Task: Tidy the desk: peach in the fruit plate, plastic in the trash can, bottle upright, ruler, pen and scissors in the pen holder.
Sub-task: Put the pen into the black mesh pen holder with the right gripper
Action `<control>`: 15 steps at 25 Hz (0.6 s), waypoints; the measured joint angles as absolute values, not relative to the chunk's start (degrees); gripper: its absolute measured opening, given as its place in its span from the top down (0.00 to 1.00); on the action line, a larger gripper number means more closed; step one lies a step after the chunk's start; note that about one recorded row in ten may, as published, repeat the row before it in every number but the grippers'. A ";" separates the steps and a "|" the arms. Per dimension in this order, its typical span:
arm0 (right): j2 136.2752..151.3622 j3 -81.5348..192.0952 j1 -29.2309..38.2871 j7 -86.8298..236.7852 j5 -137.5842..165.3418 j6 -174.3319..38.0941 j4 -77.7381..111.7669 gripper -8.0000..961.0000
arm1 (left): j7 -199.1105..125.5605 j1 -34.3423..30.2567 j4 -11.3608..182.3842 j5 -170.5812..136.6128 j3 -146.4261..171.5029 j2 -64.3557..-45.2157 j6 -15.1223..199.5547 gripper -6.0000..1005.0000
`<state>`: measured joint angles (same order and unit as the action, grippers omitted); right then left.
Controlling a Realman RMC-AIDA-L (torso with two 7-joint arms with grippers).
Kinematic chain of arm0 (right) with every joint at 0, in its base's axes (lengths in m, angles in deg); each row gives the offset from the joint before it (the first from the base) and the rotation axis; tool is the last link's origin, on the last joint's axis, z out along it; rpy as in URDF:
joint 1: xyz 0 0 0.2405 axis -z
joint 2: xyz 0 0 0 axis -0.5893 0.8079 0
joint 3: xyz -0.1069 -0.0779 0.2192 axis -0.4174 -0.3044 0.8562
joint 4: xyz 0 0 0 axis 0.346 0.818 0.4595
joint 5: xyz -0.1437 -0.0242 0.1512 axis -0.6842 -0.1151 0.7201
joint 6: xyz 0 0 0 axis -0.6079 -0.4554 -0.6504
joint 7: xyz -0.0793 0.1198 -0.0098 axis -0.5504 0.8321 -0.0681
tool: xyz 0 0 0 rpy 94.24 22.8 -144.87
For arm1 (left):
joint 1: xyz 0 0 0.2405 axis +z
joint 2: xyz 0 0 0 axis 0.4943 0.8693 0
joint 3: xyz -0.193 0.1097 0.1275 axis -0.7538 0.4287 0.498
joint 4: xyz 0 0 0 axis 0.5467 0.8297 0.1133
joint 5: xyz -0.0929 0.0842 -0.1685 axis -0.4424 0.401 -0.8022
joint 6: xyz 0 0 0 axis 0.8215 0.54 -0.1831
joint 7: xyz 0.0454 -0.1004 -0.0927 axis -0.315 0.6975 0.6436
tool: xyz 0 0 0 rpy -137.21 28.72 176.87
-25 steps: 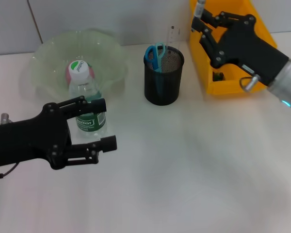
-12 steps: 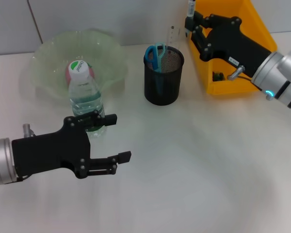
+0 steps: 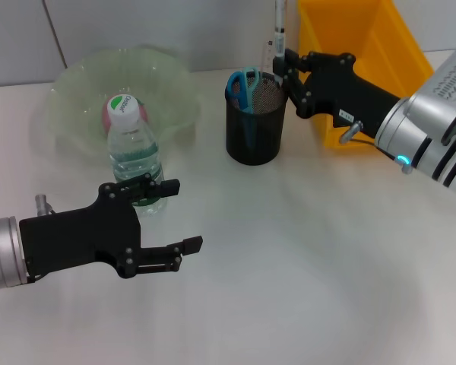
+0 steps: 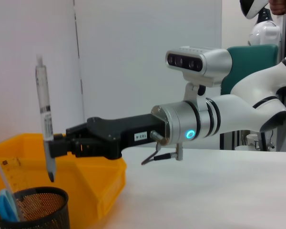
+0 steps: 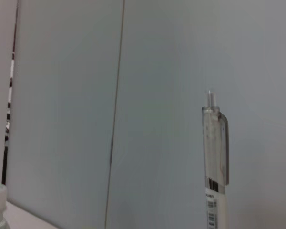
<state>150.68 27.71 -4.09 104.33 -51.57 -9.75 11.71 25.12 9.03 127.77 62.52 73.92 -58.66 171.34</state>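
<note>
Head view: from above, looking forward and down over the table (image 3: 304,251), wall along its far edge. Left wrist view: low, near table level, facing across toward the holder (image 4: 31,207), pen (image 4: 45,119) and bin (image 4: 19,148). Right wrist view: very close behind the pen (image 5: 215,162), facing the wall. Pen shared by all three; holder by head and left wrist.

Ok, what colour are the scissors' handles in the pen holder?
Blue. The scissors stand handles-up in the black mesh pen holder; head view shows them best.
</note>
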 joint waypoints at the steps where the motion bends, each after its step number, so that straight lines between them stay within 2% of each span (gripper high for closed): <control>1: 150.68 27.72 -4.10 104.32 -51.56 -10.12 12.02 0.83 | 25.27 9.06 127.77 62.52 73.93 -58.67 171.31 0.14; 15: 150.87 28.01 -6.78 103.75 -51.47 -14.88 14.75 0.83 | 25.06 10.01 127.16 62.52 73.84 -58.58 171.66 0.14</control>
<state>150.87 28.01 -6.78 103.75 -51.47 -14.88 14.75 25.06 10.01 127.16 62.52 73.84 -58.58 171.66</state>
